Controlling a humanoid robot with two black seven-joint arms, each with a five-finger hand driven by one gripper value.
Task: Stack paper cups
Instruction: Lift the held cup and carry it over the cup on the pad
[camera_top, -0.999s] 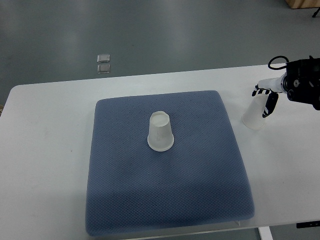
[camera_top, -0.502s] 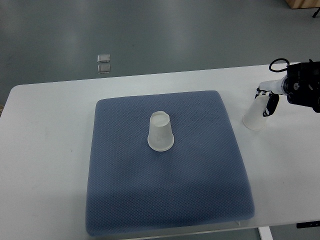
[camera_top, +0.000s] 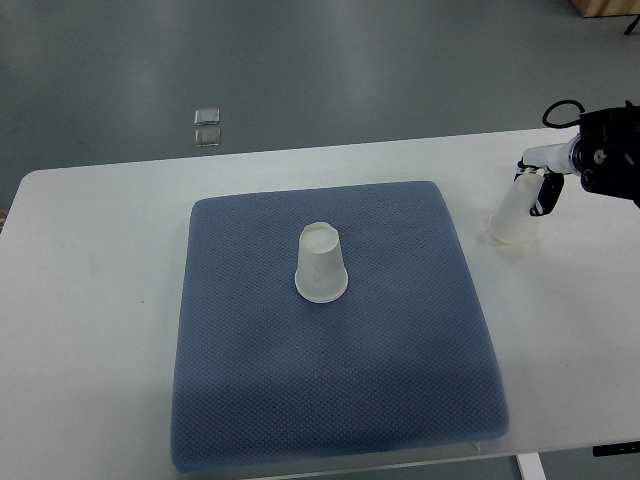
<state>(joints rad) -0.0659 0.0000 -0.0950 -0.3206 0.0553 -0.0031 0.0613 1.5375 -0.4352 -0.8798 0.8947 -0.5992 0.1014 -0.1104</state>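
Top view: no readable print on either cup or on the pad.

Paper cup (camera_top: 321, 263) stands upside down near the centre of the blue-grey foam pad (camera_top: 340, 400), base up, so nothing can be seen inside it. Second paper cup (camera_top: 513, 217) is also inverted and tilted, off the pad on the bare white table (camera_top: 90, 330), just beside the pad's top right corner.

Right hand (camera_top: 543, 182) comes in from the right edge, fingers (camera_top: 545, 197) wrapped around the upper part of that second cup, clamped on it. Whether the cup's rim is touching the tabletop can't be told.

Left arm is out of frame.

Room: the pad is bare all around the centre cup; a wide strip of table is free to its left, narrower strips along the top and right. Table's far edge runs just behind the hand. Two small square plates (camera_top: 208, 127) sit on the grey floor beyond.
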